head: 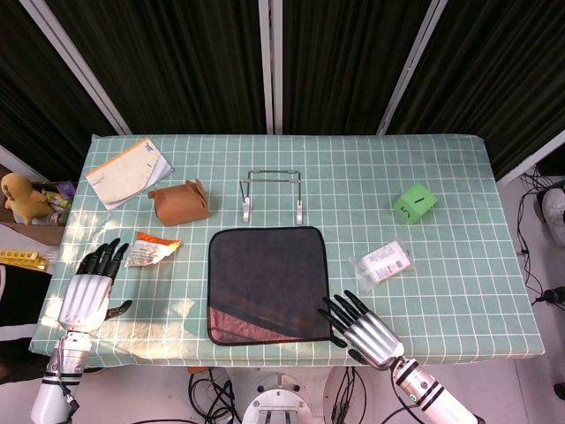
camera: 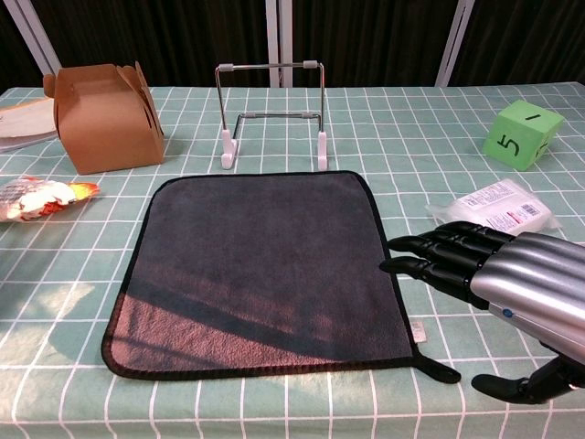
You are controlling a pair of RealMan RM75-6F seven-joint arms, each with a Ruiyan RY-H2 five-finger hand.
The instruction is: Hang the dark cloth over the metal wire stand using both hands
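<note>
Head view takes in the whole table (head: pixel 459 177), covered in a green-and-white checked cloth; chest view crops to its centre. Dark cloth (head: pixel 267 284) lies flat mid-table: a rounded square, nappy texture, thin stitched edge, just in front of the metal wire stand (head: pixel 273 196). Stand is bare thin wire, upright, on white feet.

Left hand (head: pixel 88 291) shows only in head view: silvery ribbed back, black fingers spread flat, holding nothing, well left of the cloth. Right hand (head: pixel 366 331) appears in both views, same build; fingers apart and empty, tips at the cloth's near right corner. Contact with the cloth: cannot tell.

Brown cardboard carry box (head: pixel 181 201), folded top, sits left of the stand. Paper stack (head: pixel 130 171) lies behind it. Crinkled snack wrapper (head: pixel 152 249) is near the left hand. Clear plastic packet (head: pixel 382 262) lies right of the cloth. Green cube (head: pixel 415 202) is marked 5 and 1.
</note>
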